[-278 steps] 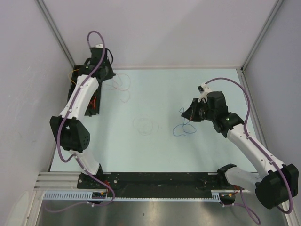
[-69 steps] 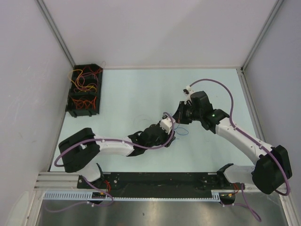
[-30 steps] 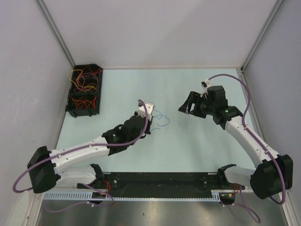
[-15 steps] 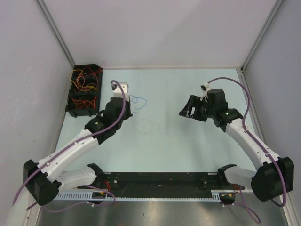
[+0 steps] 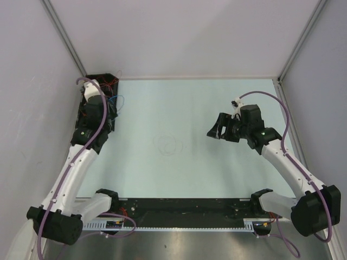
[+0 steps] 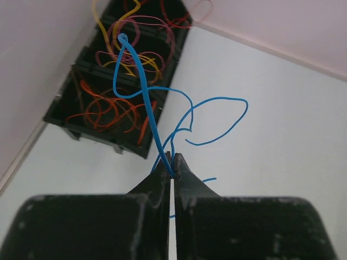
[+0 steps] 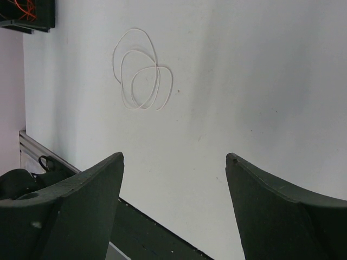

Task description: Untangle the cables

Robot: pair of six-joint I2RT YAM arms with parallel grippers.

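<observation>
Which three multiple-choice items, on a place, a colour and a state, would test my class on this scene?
1. Where is the pale cable? A in the tray; B on the table; C under the tray.
2. What colour cable do the left fingers hold? A blue; B red; C yellow.
3. How are the right fingers? A shut on a cable; B open, empty; C shut, empty.
Answers: B, it lies looped on bare table; A, the blue cable is pinched there; B, a wide empty gap.

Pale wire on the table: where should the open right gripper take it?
Probably where the pale wire crosses itself, so one pinch catches several strands. Come straight down: it lies flat on the table, too thin for a side approach.
</observation>
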